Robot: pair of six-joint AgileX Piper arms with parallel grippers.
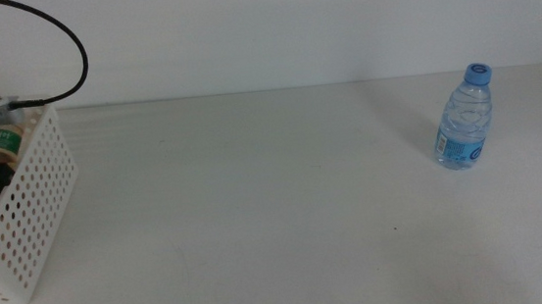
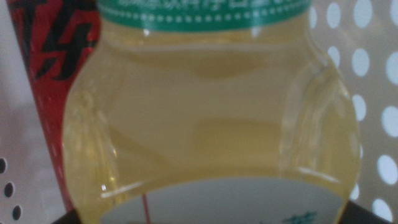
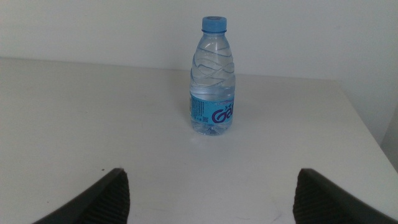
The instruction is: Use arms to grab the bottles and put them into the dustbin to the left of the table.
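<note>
Middle view: water bottle (image 1: pixel 466 118) upright, far right on table (image 1: pixel 256 203); basket (image 1: pixel 30 208) at left.
Left gripper inside basket, jaw state unclear, yellow bottle (image 2: pixel 211 118) against red can (image 2: pixel 53 62), apparently mid-deposit. Right gripper (image 3: pixel 208 198) spread wide, aimed at water bottle.

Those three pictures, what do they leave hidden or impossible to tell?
- Left gripper: in the left wrist view the yellow bottle fills the frame, hiding its jaws.
- Red can: the same view shows only a strip, blurred, behind the bottle.
- Dustbin: the middle view's left edge cuts it off; its contents are dark and jumbled.
- Right gripper: only jaw tips show.
</note>
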